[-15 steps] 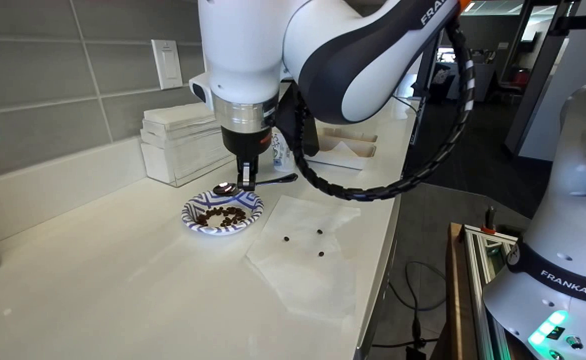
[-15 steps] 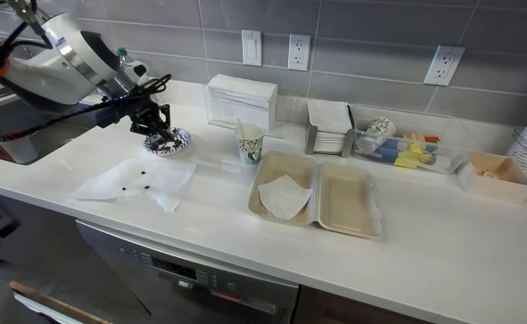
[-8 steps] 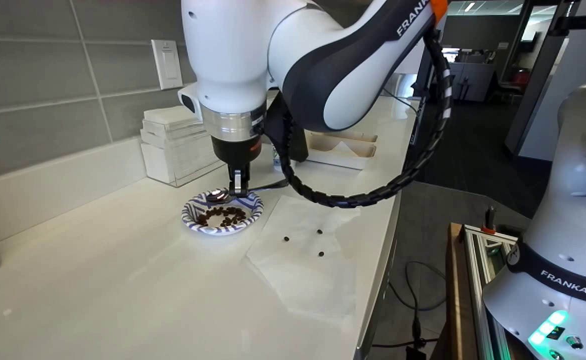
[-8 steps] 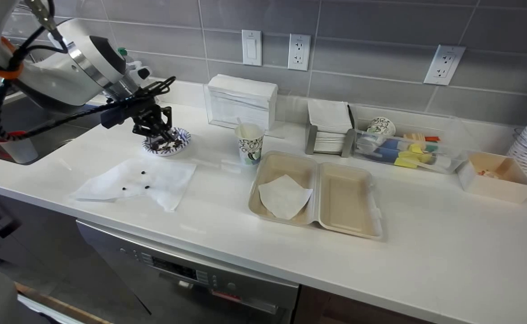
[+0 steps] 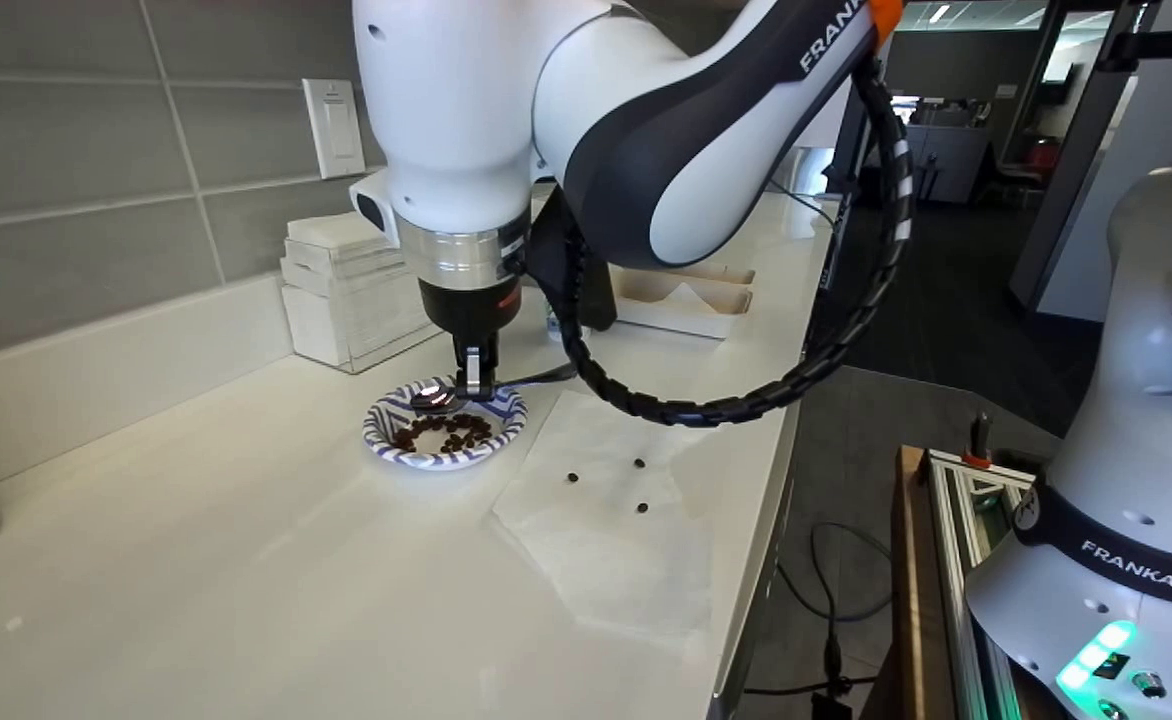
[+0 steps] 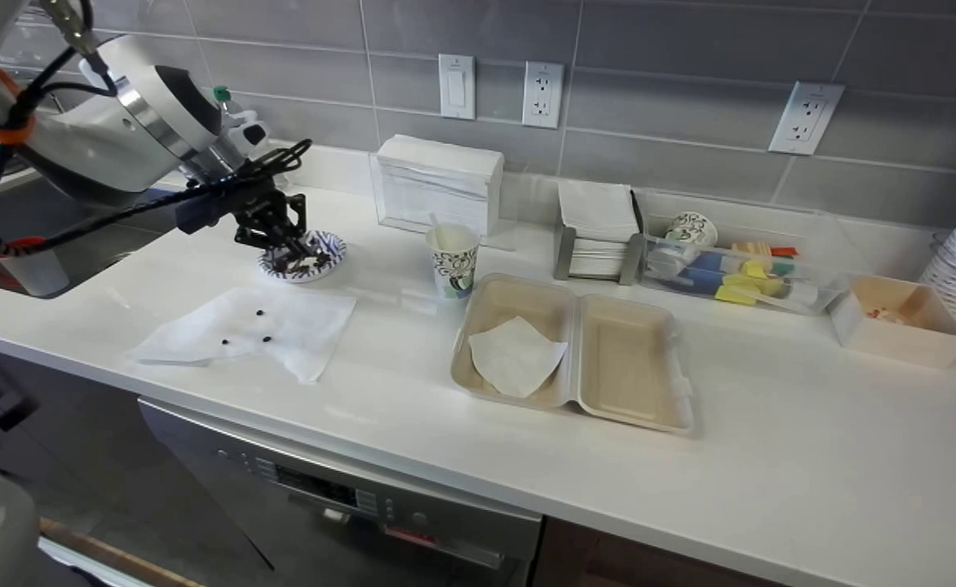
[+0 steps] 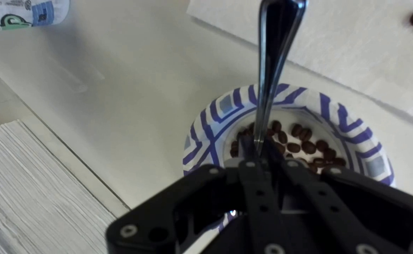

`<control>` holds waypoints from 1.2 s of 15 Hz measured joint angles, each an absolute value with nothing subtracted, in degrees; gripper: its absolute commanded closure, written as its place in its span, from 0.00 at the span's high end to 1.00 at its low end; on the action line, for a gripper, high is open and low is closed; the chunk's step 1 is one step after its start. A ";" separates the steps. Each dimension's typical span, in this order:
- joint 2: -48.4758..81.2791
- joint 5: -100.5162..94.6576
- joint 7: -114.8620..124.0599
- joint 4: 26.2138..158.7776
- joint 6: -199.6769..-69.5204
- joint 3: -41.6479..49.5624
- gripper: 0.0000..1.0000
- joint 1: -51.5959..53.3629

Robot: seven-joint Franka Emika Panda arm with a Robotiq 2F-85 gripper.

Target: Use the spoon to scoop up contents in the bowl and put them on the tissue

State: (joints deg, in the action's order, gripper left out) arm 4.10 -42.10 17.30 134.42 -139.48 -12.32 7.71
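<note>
Where the grey tiled wall (image 6: 674, 49) meets the white countertop (image 5: 246, 560): a low backsplash strip (image 5: 96, 385), with a light switch (image 5: 334, 128) higher up on the tiles.
Countertop finish: smooth and glossy, with pale reflections.
Under its front edge: a stainless dishwasher (image 6: 339, 489).
Room past the counter: a dark floor (image 5: 946, 310) and, nearer, the white robot base (image 5: 1106, 450), its green lamps lit.
Along the back: a stack of paper towels (image 6: 441, 175), a patterned paper cup (image 6: 455, 261) and folded napkins (image 6: 600, 208); in front, an opened clamshell box (image 6: 621, 359).
Bowl (image 7: 363, 141): on the countertop, its rim patterned blue and white, coffee beans (image 7: 308, 147) in a loose ring inside.
Tissue (image 5: 596, 560): just beside the bowl, with three more beans (image 5: 642, 508) spread apart on it.
Spoon (image 7: 271, 63): over the bowl, its handle reaching out past the rim.
Gripper (image 7: 258, 151): narrow, pinching the spoon by its handle.
Long axis: in an exterior view it runs crosswise, the scoop end (image 5: 437, 400) toward the left, the handle toward the right; in the wrist view the handle points to the top edge, leaning slightly right.
Contact between scoop end and beans: cannot be told.
</note>
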 measured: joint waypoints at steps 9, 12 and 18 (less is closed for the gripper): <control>4.69 -42.22 22.17 133.06 -132.59 -11.83 0.02 9.75; 5.76 -42.22 23.68 131.64 -130.37 -11.83 0.02 10.46; 8.52 -42.50 26.03 129.14 -127.59 -11.24 0.02 11.20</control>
